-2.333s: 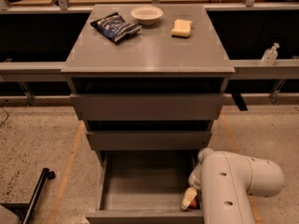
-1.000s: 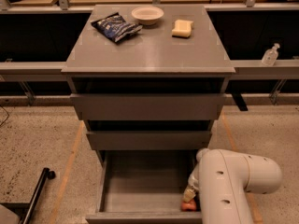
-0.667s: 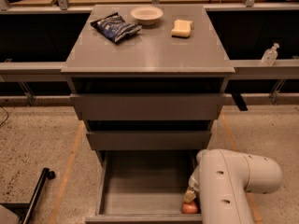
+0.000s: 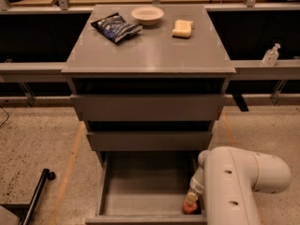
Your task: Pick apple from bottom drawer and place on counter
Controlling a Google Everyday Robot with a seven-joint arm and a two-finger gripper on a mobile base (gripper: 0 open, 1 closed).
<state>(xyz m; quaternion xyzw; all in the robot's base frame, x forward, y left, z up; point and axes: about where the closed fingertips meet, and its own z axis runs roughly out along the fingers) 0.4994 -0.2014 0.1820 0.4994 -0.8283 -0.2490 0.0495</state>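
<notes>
The bottom drawer (image 4: 136,191) stood pulled open below two shut drawers, its grey floor bare on the left and in the middle. The apple (image 4: 188,209) lay in its front right corner, close to the front wall and the right wall. The gripper (image 4: 191,200) hung inside that corner, directly over the apple and touching it or nearly so. Whether it was spread or closed on the fruit could not be told, since the white arm (image 4: 234,182) covered much of it. The arm reached down into the drawer from the lower right. On the counter (image 4: 150,53) a dark snack bag (image 4: 116,27), a white bowl (image 4: 147,15) and a yellow sponge (image 4: 182,28) sat along the far edge, each apart from the others.
</notes>
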